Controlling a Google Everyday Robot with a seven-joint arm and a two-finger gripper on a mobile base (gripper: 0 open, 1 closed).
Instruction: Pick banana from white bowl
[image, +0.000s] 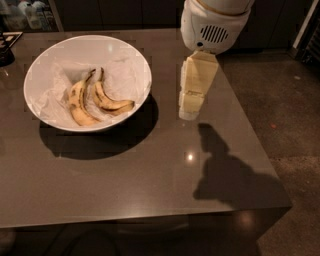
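The white bowl (131, 55) stands on the far left part of the dark table, lined with crumpled white paper. Two bananas lie side by side in it. The banana (111, 103) is the slimmer, strongly curved one on the right, with dark streaks and a long dark stem pointing away. A thicker, paler banana (77, 102) lies to its left, close against it. My gripper (189, 112) hangs point-down from the white arm housing, above the table just right of the bowl's rim and apart from it. It holds nothing.
The dark table (150, 175) has its right edge close to the arm's shadow, with bare floor (290, 115) beyond. A dark object (6, 50) sits at the far left edge. Dark cabinets run along the back.
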